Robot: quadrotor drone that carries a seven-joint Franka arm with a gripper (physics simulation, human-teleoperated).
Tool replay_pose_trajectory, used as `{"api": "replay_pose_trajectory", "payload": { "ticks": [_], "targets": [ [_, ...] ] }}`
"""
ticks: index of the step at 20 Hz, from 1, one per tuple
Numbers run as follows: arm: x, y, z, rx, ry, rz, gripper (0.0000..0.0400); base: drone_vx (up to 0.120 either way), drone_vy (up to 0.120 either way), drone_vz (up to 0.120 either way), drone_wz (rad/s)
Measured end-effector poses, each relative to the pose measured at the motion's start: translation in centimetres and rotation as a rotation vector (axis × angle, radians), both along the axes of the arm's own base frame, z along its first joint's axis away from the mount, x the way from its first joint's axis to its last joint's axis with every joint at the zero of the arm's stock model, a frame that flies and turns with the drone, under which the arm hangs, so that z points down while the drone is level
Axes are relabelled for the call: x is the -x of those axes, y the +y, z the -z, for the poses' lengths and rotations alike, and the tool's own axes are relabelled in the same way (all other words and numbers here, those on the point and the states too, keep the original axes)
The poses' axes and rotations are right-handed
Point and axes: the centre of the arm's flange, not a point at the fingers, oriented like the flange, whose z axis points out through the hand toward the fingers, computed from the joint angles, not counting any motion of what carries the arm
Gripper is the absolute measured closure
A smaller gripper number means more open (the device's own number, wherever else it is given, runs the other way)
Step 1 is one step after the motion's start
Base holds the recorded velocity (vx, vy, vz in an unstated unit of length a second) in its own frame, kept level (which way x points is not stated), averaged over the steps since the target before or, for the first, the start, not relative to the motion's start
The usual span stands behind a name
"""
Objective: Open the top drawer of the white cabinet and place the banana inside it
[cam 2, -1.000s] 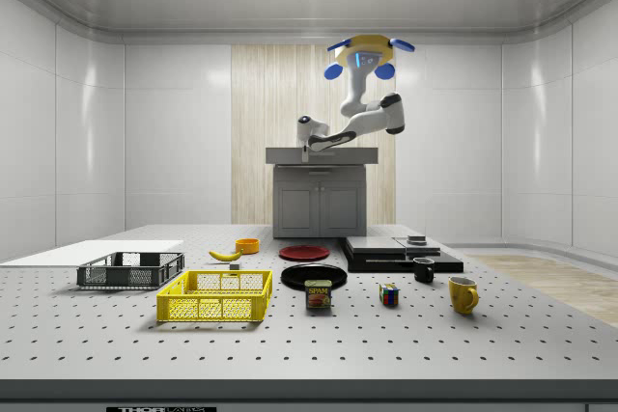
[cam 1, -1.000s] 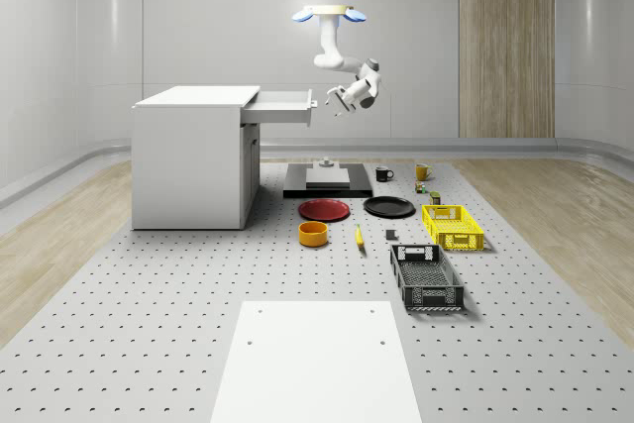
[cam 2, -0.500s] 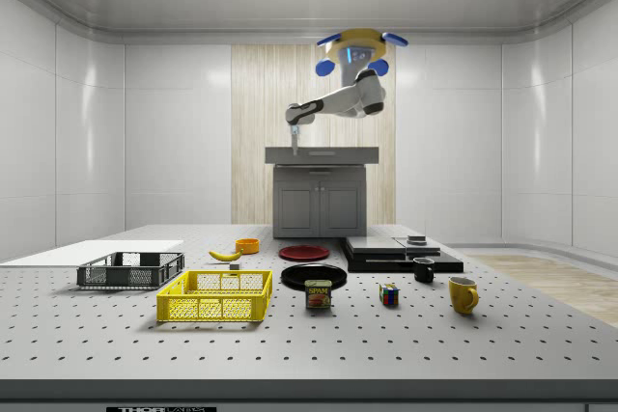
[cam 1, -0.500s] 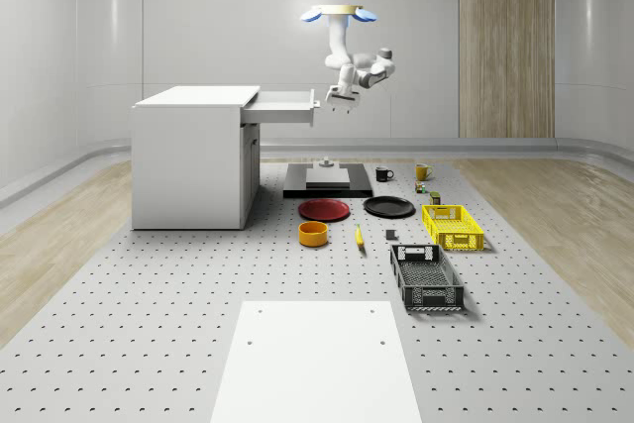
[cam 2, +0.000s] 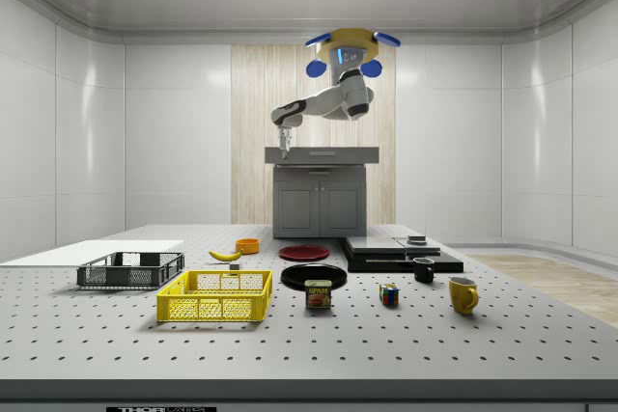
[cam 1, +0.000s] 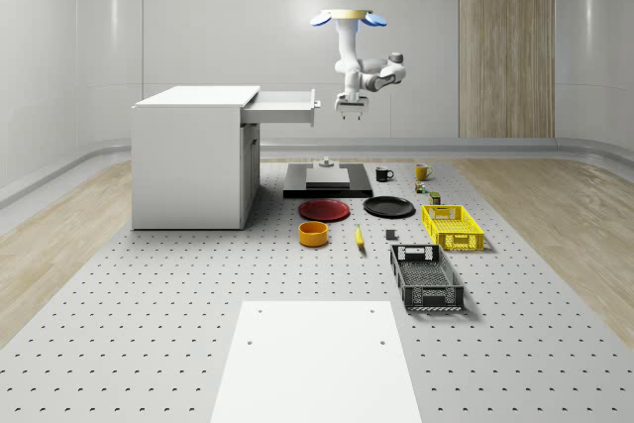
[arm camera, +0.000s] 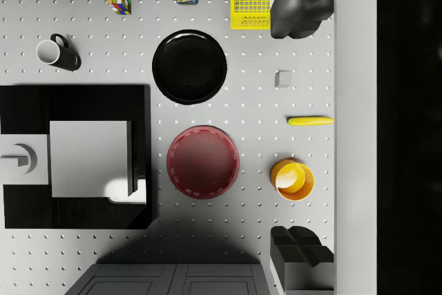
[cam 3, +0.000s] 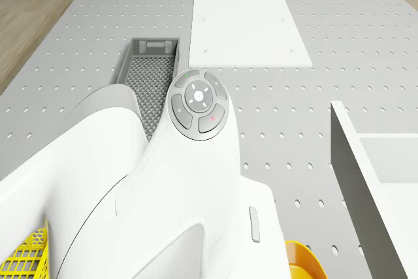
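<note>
The drone (cam 1: 348, 18) has drifted off the open drawer (cam 1: 282, 105), fingers (arm camera: 298, 5) seemingly spread wide, empty.

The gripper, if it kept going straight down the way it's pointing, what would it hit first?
Probably the red plate, which sits about mid-picture in the wrist view; the gripper hangs well above it, pointing down.

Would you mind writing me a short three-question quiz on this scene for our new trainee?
1. True or false: the top drawer of the white cabinet stands open.
2. The banana lies: A) in the yellow crate; B) on the table beside the orange bowl; C) in the drawer.
3. Where does the drone hover, and where is the gripper?

Key: 1 true. 2 B. 3 In the air beyond the drawer's front, over the plates; the gripper hangs just off the drawer front, pointing down.
</note>
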Motion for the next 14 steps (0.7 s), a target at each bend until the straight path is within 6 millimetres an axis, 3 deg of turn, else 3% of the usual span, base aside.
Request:
{"api": "replay_pose_trajectory", "payload": {
  "ticks": [2,9,14],
  "targets": [
    [0.00,0.07,0.00,-0.007,0.000,0.000,0.0000,0.080,0.000,-0.120,0.000],
    [0.00,0.18,0.01,-0.017,0.001,0.000,0.0000,0.000,0.000,-0.120,0.000],
    [0.00,0.20,0.01,-0.020,0.001,0.000,0.0000,0.120,0.000,-0.120,0.000]
  ]
}}
